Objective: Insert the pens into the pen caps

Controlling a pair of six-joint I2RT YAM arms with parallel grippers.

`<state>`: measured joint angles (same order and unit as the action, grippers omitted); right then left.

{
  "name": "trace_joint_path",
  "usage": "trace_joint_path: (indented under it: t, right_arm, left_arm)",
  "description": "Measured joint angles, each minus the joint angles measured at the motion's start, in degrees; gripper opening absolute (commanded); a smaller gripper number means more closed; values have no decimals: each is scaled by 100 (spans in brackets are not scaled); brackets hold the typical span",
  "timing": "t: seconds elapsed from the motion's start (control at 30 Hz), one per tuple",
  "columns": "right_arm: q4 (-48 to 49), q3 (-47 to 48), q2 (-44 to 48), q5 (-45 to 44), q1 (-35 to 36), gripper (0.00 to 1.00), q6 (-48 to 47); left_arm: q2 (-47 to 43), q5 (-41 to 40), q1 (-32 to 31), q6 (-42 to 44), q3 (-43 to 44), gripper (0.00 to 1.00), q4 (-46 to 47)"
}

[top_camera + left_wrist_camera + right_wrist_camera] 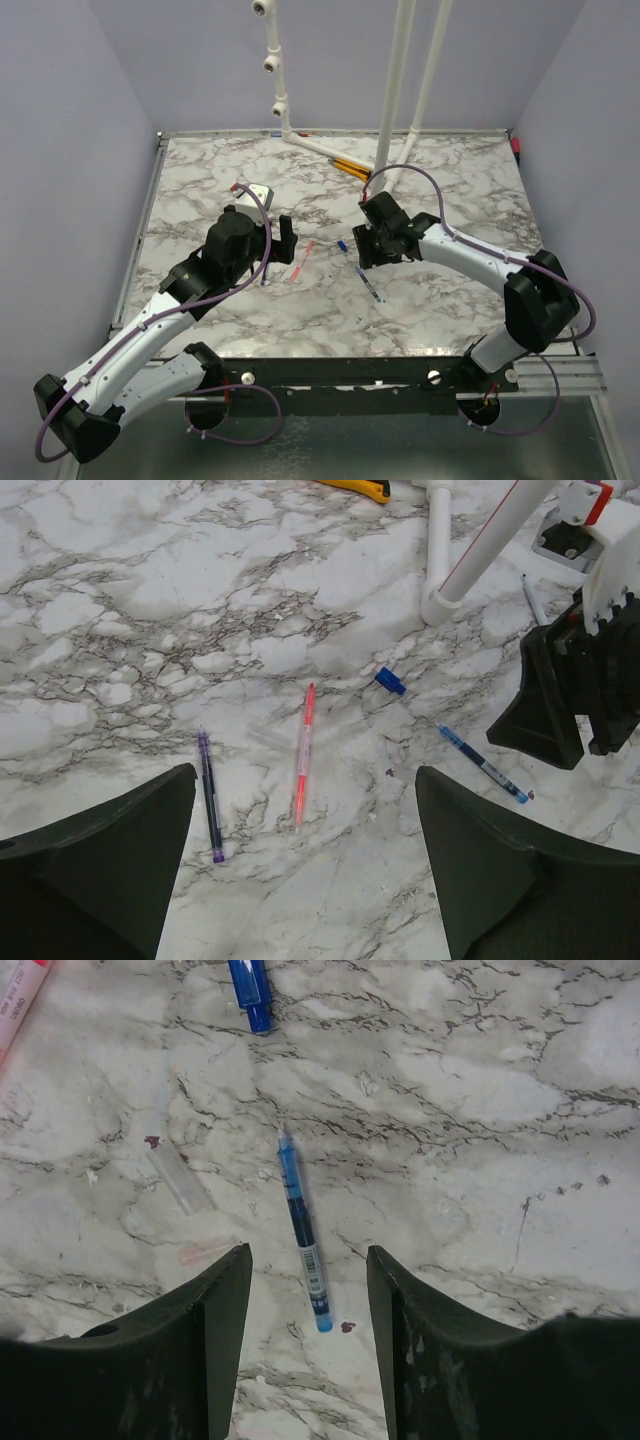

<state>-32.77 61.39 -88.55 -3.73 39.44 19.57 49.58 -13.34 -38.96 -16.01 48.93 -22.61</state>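
The blue pen (302, 1230) lies on the marble between my right gripper's open fingers, its rear end nearest the wrist; it also shows in the top view (370, 283) and the left wrist view (481, 763). The blue cap (250, 990) lies beyond the blue pen's tip (342, 244) (390, 681). The pink-red pen (303, 755) (303, 260) and the dark pen (209, 795) lie ahead of my left gripper (303, 780), which is open and empty. A clear cap (180, 1180) (272, 736) and a pale pink cap (205, 1253) lie nearby. My right gripper (308, 1255) (365, 252) hovers low and is open.
A white pipe frame (390, 110) stands at the back middle, its foot in the left wrist view (440, 590). Thicker orange-and-black sticks (350, 167) (360, 488) lie at its base. A small white block (257, 192) sits on the left arm's wrist.
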Motion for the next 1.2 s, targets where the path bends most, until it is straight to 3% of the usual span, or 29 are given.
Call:
trace_joint_path:
  t: [0.43,1.03,1.2]
  right_arm:
    - [236,348,-1016,-7,155,42,-11]
    - [369,348,-1447,-98,229,29,-11]
    - [424,350,-1497,-188,264,22,-13]
  left_arm:
    - [-20,0,22,-2,0,90,0]
    - [-46,0,33,-2,-2,90,0]
    - [-63,0,35,-2,-11,90,-2]
